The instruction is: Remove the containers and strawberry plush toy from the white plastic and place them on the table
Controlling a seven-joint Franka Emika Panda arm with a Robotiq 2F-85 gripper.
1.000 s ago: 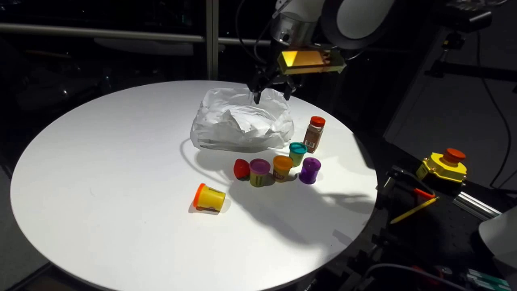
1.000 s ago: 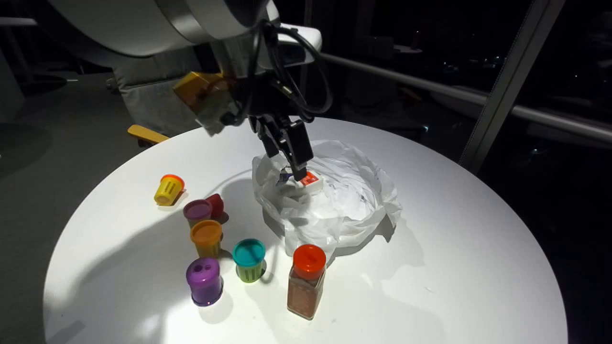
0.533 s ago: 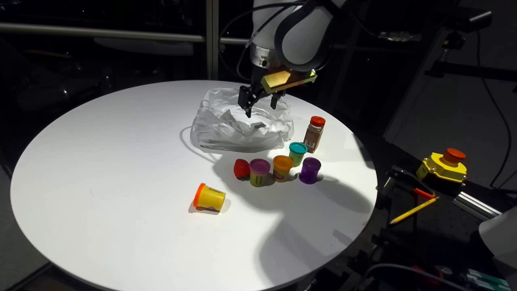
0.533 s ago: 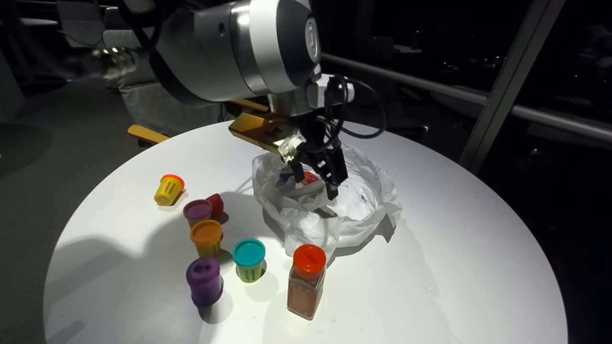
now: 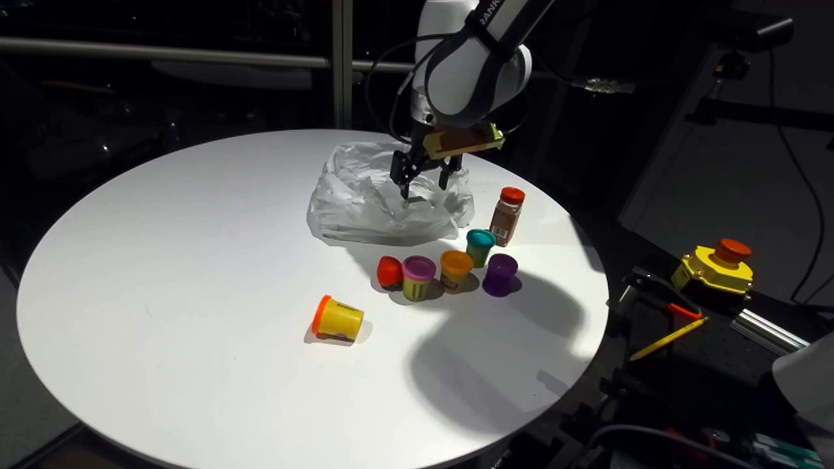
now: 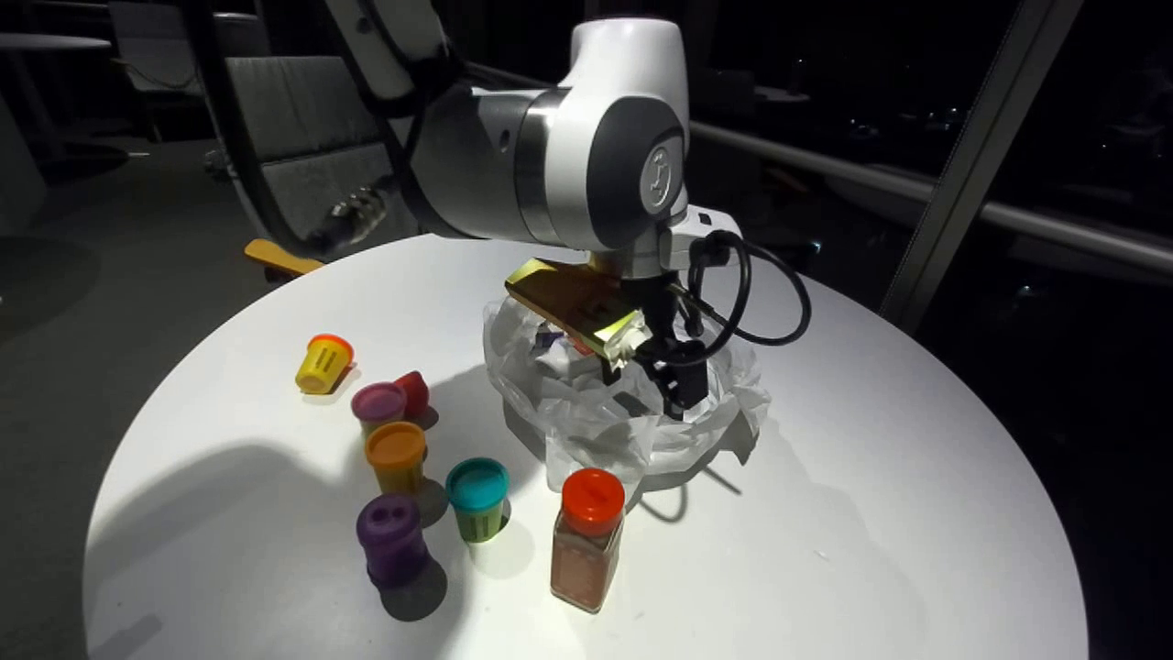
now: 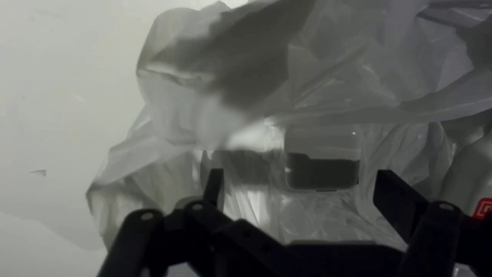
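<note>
- wrist view: gripper (image 7: 300, 173) open, fingers well apart, nothing held. small rounded case (image 7: 323, 169), pale above and dark below, lies among the folds of the white plastic bag (image 7: 338, 69), lined up between the fingers, not gripped; identity unclear. red patch at right edge looks like the white-and-red box (image 7: 483, 207).
- step, my read: late in unpacking, reaching in for one of the last containers, probably that case.
- next move calls for: dropping lower with a finger each side, pinching the case and not the bag film, lifting over the bag wall, setting it down outside. can't tell if film covers it; if so, the bag may come up too.
- in an exterior view: gripper over the bag's opening. out on the round white table (image 5: 163, 260): strawberry plush toy (image 5: 389, 271) right beside the pink-lidded tub (image 5: 418, 277); near them orange play-doh tub (image 5: 455, 272), teal-lidded tub (image 5: 480, 249), purple canister (image 5: 500, 275) and red-capped spice jar (image 5: 505, 218), all four upright; yellow tub (image 5: 337, 319) on its side, apart.
- off the table there: yellow emergency-stop button (image 5: 715, 270) and pencil (image 5: 669, 339), not in the way.
- in an exterior view: gold wrist attachment (image 6: 564, 295) partly hides the box, which sits in the bag; grey chair (image 6: 307, 110) behind the table. in the way: crumpled bag wall around the fingers, and the spice jar just outside it, to be cleared when swinging out.
</note>
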